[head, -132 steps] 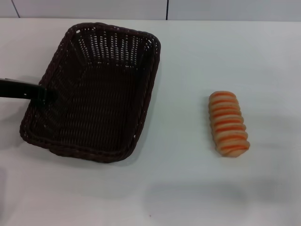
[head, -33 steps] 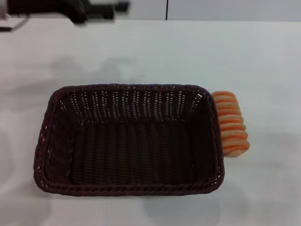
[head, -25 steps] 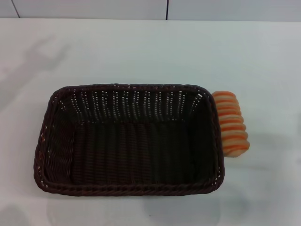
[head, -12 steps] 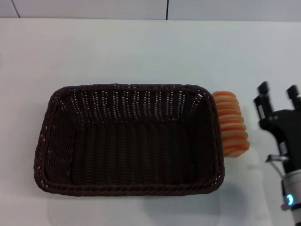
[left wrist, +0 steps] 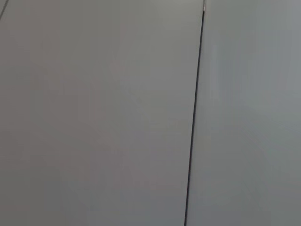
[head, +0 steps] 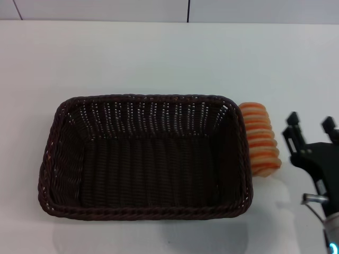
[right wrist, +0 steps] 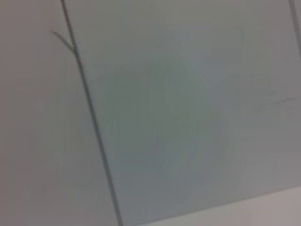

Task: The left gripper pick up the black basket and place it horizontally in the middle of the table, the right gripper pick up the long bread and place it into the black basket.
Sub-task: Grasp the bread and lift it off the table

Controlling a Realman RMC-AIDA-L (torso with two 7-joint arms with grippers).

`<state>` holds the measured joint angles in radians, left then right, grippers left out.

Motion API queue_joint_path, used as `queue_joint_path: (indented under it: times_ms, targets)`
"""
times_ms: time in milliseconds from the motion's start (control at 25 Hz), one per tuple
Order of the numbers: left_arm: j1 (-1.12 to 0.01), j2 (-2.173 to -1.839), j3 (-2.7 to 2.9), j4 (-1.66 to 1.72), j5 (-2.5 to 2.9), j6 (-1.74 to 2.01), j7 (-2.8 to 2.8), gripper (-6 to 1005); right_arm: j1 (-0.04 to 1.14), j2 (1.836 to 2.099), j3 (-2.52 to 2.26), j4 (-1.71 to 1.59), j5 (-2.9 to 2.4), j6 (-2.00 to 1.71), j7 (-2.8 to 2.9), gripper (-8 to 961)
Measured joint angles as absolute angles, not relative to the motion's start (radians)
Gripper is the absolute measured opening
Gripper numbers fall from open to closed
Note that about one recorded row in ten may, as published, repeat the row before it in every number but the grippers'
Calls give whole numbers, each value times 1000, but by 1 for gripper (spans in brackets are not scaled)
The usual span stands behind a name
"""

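The black basket [head: 143, 156] lies lengthwise across the middle of the white table [head: 159, 58], empty. The long bread [head: 259, 138], tan with orange stripes, lies on the table against the basket's right end, outside it. My right gripper [head: 311, 124] is open and empty, low at the right edge of the head view, a little to the right of the bread. My left gripper is out of view. Both wrist views show only pale wall panels with a dark seam.
A pale wall with a dark vertical seam [head: 188, 10] runs along the table's far edge. Bare tabletop lies behind the basket and along the near edge.
The basket went from slanted at the left to lying crosswise in the middle, touching the bread. The left arm withdrew out of view. The right gripper came in from the right and has shifted toward the near edge.
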<state>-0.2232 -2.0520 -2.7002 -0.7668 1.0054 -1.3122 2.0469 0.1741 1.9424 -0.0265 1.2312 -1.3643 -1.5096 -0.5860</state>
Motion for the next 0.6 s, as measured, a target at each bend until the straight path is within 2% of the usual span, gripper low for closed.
queue_joint_path:
  times_ms: [160,200,480,600]
  targets:
    - [-221,-2049,-2706,-769,1006,-1310,2046,604,182,1890,-26,1374,-1283,-1529,-751,691]
    - [-221,-2049,-2706,-769,1006,-1310,2046,604,182,1890,-26,1374,-1283,-1529,-751,691]
    - [-223,-2047,-2706,-774,1006,-1307,2044,604,244,1836,-16,1472,-1177,-1445,-849,684]
    - [-224,-2047,-2706,-775,1005,-1307,2043,604,270,1827,-9,1473,-1138,-1387,-847,677]
